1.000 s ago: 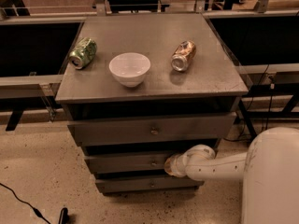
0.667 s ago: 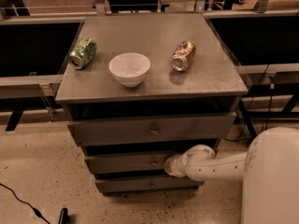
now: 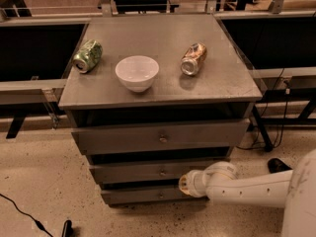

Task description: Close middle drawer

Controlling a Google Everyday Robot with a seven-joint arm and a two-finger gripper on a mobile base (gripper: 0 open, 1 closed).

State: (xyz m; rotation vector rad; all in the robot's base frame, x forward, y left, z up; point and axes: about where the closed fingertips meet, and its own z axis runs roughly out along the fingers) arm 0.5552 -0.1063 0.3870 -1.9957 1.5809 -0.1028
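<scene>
The middle drawer is the second grey front of the cabinet, with a small brass knob. It stands out a little, with a dark gap above it. My gripper is at the end of the white arm that reaches in from the lower right. The gripper is in front of the gap between the middle and bottom drawers, clear of the fronts, just right of the knob.
The top drawer stands out farthest, and the slim bottom drawer lies below my gripper. On the cabinet top are a white bowl, a green can and a crushed orange can. A black cable runs across the floor at the left.
The gripper has shifted slightly away from the drawer front. The drawer fronts look much the same.
</scene>
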